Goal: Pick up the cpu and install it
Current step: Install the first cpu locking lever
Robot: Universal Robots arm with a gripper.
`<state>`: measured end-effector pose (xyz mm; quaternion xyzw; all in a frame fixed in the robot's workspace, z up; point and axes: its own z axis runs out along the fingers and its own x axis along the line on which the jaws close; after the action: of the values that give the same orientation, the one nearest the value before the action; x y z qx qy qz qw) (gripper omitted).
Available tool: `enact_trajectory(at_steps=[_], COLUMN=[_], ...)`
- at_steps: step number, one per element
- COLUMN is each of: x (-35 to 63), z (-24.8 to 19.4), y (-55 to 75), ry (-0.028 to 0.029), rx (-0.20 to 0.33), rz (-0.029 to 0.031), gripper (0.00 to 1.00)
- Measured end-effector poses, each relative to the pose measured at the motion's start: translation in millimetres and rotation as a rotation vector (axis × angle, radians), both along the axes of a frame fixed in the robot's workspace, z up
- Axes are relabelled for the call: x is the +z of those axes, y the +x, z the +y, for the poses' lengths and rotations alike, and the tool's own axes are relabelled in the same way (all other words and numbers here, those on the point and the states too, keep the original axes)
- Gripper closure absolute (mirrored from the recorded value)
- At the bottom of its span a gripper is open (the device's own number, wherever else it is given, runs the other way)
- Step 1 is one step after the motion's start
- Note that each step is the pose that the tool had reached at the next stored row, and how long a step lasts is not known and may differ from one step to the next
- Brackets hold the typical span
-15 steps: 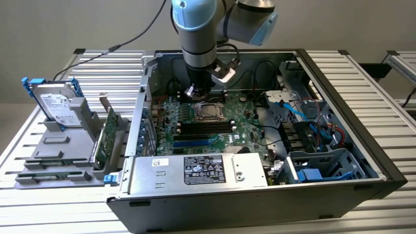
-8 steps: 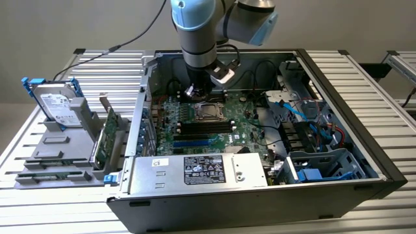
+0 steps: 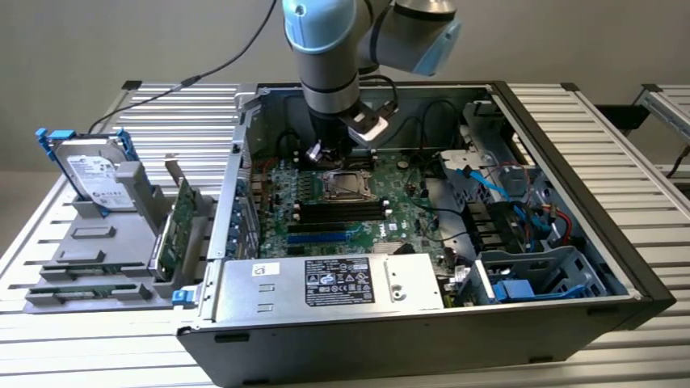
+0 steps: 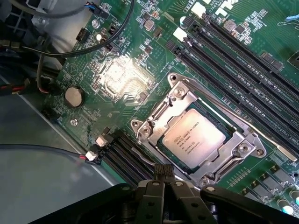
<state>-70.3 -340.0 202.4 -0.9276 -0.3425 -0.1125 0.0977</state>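
You see the cpu (image 4: 194,138) seated in its socket frame (image 4: 154,122); your gripper (image 4: 162,173) hovers just beside it, fingers closed on nothing, its body cut off.

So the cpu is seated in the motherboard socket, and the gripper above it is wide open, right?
Not quite. The cpu does sit in the socket, as the wrist view shows, but the gripper above it is shut, fingers together and holding nothing.
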Motion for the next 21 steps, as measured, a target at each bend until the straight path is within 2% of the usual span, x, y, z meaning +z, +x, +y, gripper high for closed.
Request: enact_trajectory(at_steps=[6,10,12,14,18,21], x=[-1.1,-1.6,-1.2,-1.2,-0.7,3.9], z=[1.2,12.4,14.5,14.9,14.9,14.9], y=[-0.1,0.2,0.0,0.0,-0.2,-2.0], ry=[-0.0002,-0.0027,-0.0095,-0.0126,-0.0135,-0.0132], rx=[-0.008,-0.007,-0.007,-0.007,-0.007,-0.005], rz=[0.0001,-0.0007,-0.0001,-0.0002,0.0003,0.0001], gripper=[0.89,0.89,0.89,0.89,0.89,0.89])
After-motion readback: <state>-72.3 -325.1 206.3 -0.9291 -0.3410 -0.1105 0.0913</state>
